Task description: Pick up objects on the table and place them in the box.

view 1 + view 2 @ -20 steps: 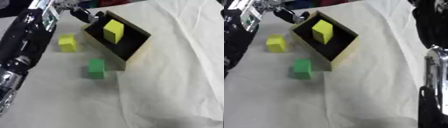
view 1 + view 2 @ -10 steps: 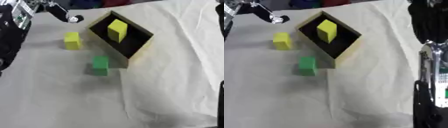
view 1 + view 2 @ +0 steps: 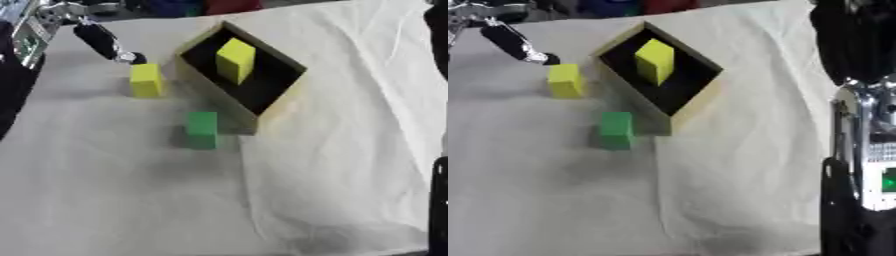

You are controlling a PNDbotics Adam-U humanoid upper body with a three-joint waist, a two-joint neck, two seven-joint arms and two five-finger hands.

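Note:
An open wooden box (image 3: 271, 107) with a dark inside stands askew at the upper middle of the white cloth. A yellow block (image 3: 234, 60) stands inside it. Another yellow block (image 3: 145, 80) lies on the cloth just left of the box. A green block (image 3: 201, 129) lies in front of the box's near-left wall. My left hand (image 3: 103, 41) hovers at the upper left, its dark fingers stretched down toward the loose yellow block, holding nothing. My right arm (image 3: 866, 135) fills the right edge of the right eye view; its hand is out of sight.
The white cloth (image 3: 332, 175) is creased and rumpled to the right of the box. Blue and red things (image 3: 206, 7) sit along the table's far edge.
The camera has shifted, so the whole scene sits differently. My left hand has pulled away from the box's far-left corner to above the loose yellow block. The blocks stay put.

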